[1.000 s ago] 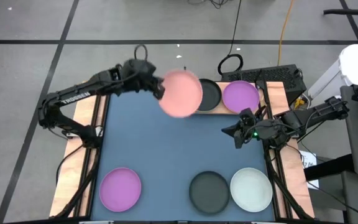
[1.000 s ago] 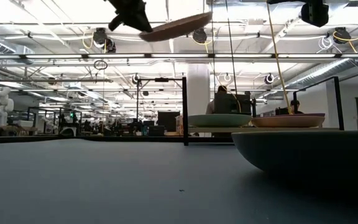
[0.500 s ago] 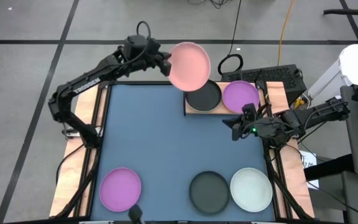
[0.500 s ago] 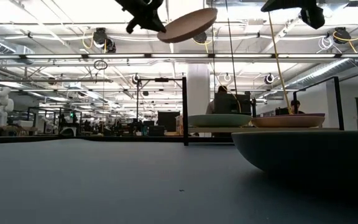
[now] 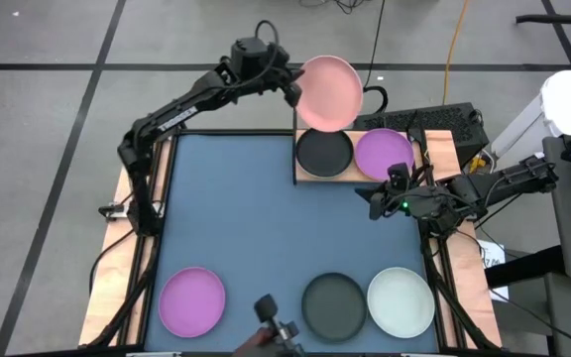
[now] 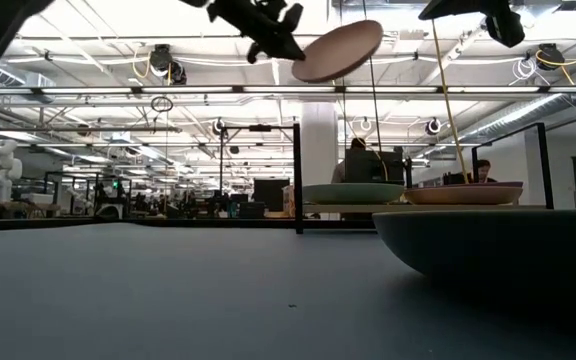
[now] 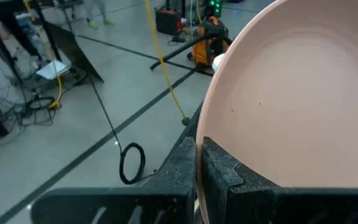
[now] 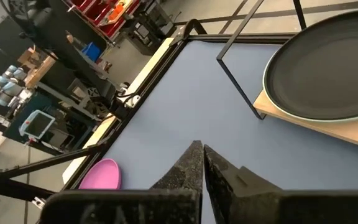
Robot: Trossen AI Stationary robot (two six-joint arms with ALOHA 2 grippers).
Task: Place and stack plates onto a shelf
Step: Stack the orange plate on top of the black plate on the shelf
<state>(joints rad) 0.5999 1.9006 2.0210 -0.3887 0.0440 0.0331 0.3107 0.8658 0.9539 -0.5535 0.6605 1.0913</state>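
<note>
My left gripper (image 5: 290,89) is shut on a pink plate (image 5: 330,91), high in the air over the far edge of the shelf (image 5: 353,175). The low view shows this plate (image 6: 338,50) tilted near the ceiling lights. On the light-wood shelf sit a black plate (image 5: 324,153), with a pale mint rim showing under it, and a purple plate (image 5: 384,154). My right gripper (image 5: 373,205) hovers shut just near of the shelf, touching nothing. A purple plate (image 5: 192,300), a black plate (image 5: 333,304) and a mint plate (image 5: 400,301) lie on the mat's near part. My left gripper pinches the pink plate's rim (image 7: 205,134) between its two fingers, one finger (image 7: 182,168) on each face. The fingers reach in about level from the table's left. The plate is lifted clear and tilted, its free side higher.
The shelf's thin black rail (image 5: 295,157) stands upright at its left end. A dark object (image 5: 276,327) pokes in at the table's near edge. The mat's middle (image 5: 256,218) carries nothing. Cables lie on the floor beyond the far edge.
My left gripper has carried the pink plate toward the table's far right, from over the mat's far part to above the shelf's far edge, staying shut on it. The dark object at the near edge has come further in and moved right.
</note>
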